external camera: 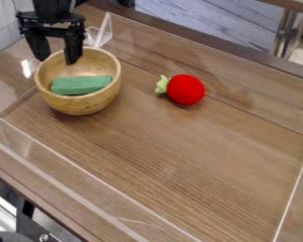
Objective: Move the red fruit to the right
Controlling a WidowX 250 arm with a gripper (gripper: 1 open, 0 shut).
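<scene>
The red fruit is small, round and bright red, with a light green leafy piece on its left side. It lies on the wooden table near the middle, to the right of a wooden bowl. My black gripper hangs open at the upper left, its two fingers pointing down just above the bowl's back rim. Nothing is between the fingers. The gripper is well to the left of the fruit and apart from it.
A green rectangular block lies inside the wooden bowl. Clear plastic walls border the table on the left, front and right. Bare wood stretches to the right of the fruit and toward the front.
</scene>
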